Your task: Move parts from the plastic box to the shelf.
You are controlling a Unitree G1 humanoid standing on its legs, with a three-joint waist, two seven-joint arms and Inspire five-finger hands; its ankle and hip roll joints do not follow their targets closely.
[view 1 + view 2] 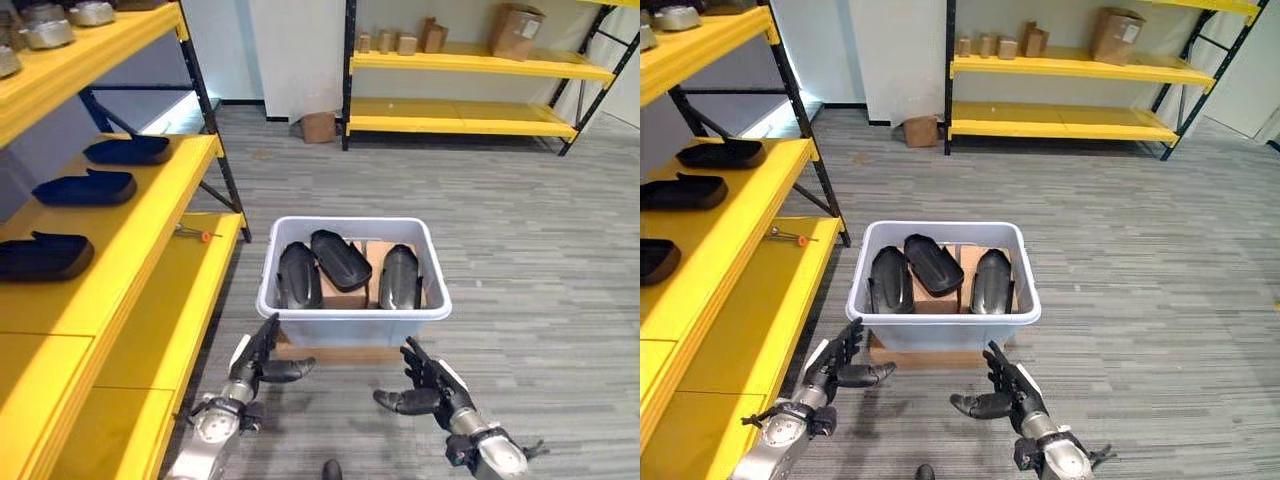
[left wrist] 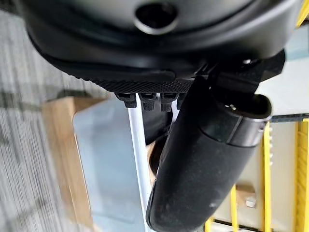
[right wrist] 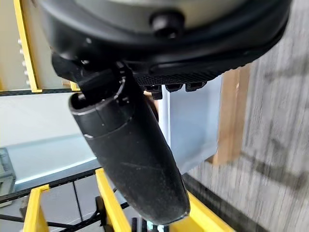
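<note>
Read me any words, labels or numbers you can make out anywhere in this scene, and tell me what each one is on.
No text can be read.
Cardboard box on the far shelf: a pale label patch, too small to read.
Plastic box, dark parts and yellow shelf: no print visible.

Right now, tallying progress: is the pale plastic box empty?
No, three dark moulded parts lie inside the pale plastic box.

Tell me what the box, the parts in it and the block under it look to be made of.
Plastic box: pale, slightly translucent plastic, with a smooth rolled rim. Parts: dark, probably moulded plastic or coated metal, with a soft sheen on their curved shells. Block under the box: looks like wood or cardboard, tan and matte.
</note>
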